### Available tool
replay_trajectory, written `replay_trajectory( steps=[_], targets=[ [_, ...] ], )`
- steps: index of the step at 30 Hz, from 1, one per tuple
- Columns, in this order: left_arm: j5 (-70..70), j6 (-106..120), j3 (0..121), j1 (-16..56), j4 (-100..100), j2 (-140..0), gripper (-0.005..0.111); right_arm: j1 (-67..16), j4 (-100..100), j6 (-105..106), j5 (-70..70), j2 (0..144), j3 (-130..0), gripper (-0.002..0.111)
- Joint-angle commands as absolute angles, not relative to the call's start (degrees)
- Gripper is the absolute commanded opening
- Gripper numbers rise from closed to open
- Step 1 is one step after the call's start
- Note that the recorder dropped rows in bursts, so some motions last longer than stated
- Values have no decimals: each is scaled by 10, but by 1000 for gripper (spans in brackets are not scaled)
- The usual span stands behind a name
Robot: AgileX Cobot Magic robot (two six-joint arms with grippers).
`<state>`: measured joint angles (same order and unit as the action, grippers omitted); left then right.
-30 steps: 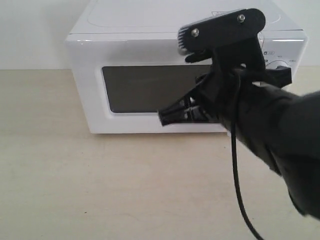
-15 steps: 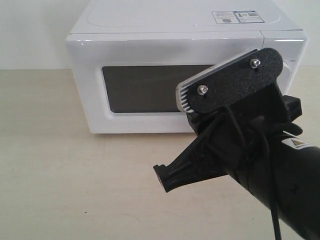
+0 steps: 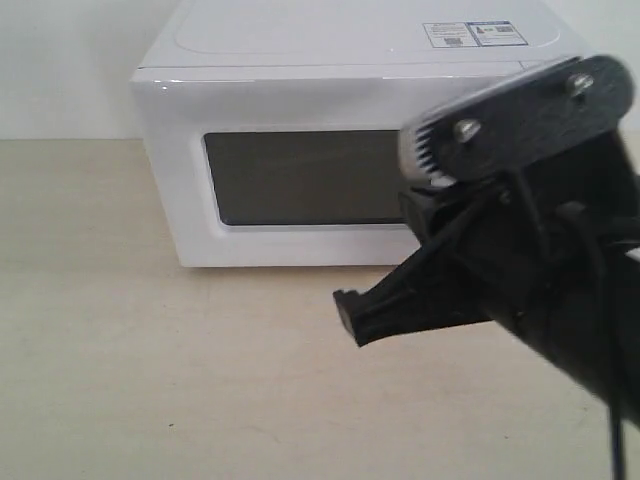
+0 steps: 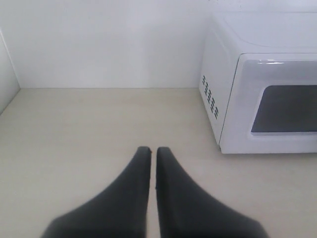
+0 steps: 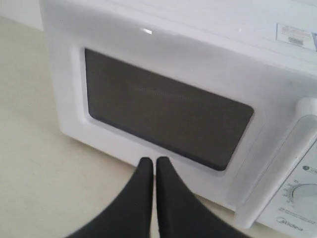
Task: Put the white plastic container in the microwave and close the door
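We'd pull the stiff, prob. latched door (image 5: 163,114) by its bar handle (image 5: 271,166); left gripper (image 4: 149,150), right gripper (image 5: 151,161) pinched together, empty.

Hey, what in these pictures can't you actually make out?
- Container: in no view; the dark window hides the inside of the microwave.
- Dial: cut by the right wrist view's edge; behind the right arm in the exterior view.
- Top labels: print too small.
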<state>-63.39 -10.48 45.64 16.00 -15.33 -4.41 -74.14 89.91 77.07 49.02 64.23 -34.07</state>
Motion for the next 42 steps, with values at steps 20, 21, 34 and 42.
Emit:
replay_trajectory(
  steps=[20, 21, 34, 42],
  targets=[
    [-631, -105, 454, 158, -159, -44, 4, -54, 894, 815, -40, 119, -143, 0],
    [-631, -105, 454, 158, -159, -44, 4, -36, 894, 815, -35, 113, -135, 0],
    [-631, -105, 454, 158, -159, -44, 4, 2, 786, 782, -30, 110, -114, 0],
    [-631, -105, 454, 158, -159, -44, 4, 2, 171, 160, -109, 110, -114, 0]
  ],
)
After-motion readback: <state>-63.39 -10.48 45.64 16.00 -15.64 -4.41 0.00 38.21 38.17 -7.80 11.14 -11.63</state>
